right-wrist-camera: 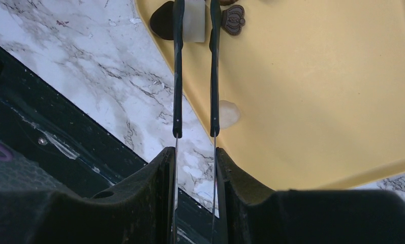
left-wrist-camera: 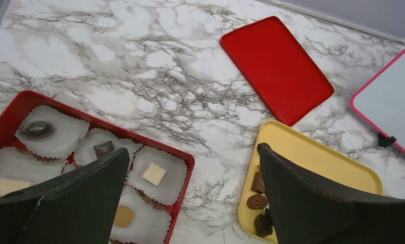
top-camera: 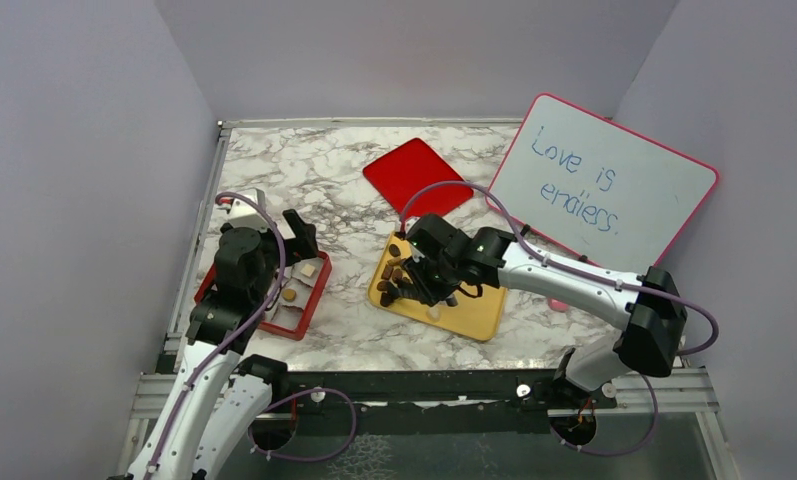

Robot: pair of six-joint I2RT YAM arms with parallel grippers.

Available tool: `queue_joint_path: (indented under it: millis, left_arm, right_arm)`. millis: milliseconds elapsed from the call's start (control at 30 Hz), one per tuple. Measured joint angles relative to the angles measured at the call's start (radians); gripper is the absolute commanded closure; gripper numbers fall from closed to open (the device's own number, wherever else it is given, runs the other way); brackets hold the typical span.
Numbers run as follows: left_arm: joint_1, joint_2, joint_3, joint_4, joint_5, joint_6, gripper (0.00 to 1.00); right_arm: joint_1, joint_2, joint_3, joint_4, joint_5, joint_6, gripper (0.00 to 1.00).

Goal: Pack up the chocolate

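- With a cream-white square chocolate [right-wrist-camera: 192, 23] between its two thin finger blades, the right gripper [right-wrist-camera: 196, 7] reaches down over a flat yellow plastic tray [right-wrist-camera: 317, 91], close to the tray's left edge. The blades stand only narrowly apart, not yet closed on that piece.
- A dark brown heart-shaped chocolate [right-wrist-camera: 162, 21] lies on the tray just outside one blade. A brown crown-stamped chocolate [right-wrist-camera: 234, 19] lies just outside the other.
- A pale cream oval chocolate [right-wrist-camera: 228, 113] lies alone on the tray, nearer its front edge and just beside one blade.
- More dark brown chocolates [left-wrist-camera: 256, 202] cluster at the tray's left end.
- The left gripper [left-wrist-camera: 192, 152] hovers left of the tray with its black fingers [left-wrist-camera: 78, 198] spread wide. It holds nothing and touches nothing.
- A red rectangular box [left-wrist-camera: 139, 137] sits left of the tray, well apart from it and below the left gripper. Its white paper cups [left-wrist-camera: 63, 145] hold a dark oval piece [left-wrist-camera: 36, 129], a dark square piece [left-wrist-camera: 103, 148], a white square piece [left-wrist-camera: 153, 174], a tan round piece [left-wrist-camera: 123, 216] and a cream bar [left-wrist-camera: 9, 185].
- A flat red lid [left-wrist-camera: 276, 68] lies beyond the tray on the white marble table [left-wrist-camera: 139, 61].
- A pink-framed whiteboard [top-camera: 604, 180] reading "Love is endless." stands tilted to the tray's right and rear.
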Motion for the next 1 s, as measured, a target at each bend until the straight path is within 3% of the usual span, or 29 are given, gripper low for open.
queue_joint_path:
  millis: [200,467,1000]
  left_arm:
    - [0.0,-0.019,0.0,0.0,-0.002,0.001,0.01]
    - [0.0,-0.022,0.0,-0.001,-0.003,0.0,0.01]
    - [0.0,-0.035,0.029,-0.04,-0.003,-0.004,0.01]
  right_arm:
    - [0.0,0.021,0.0,0.002,0.0,-0.006,0.64]
    - [0.005,0.039,-0.001,0.001,0.008,-0.005,0.74]
    - [0.005,0.01,-0.002,-0.003,0.048,0.029,0.77]
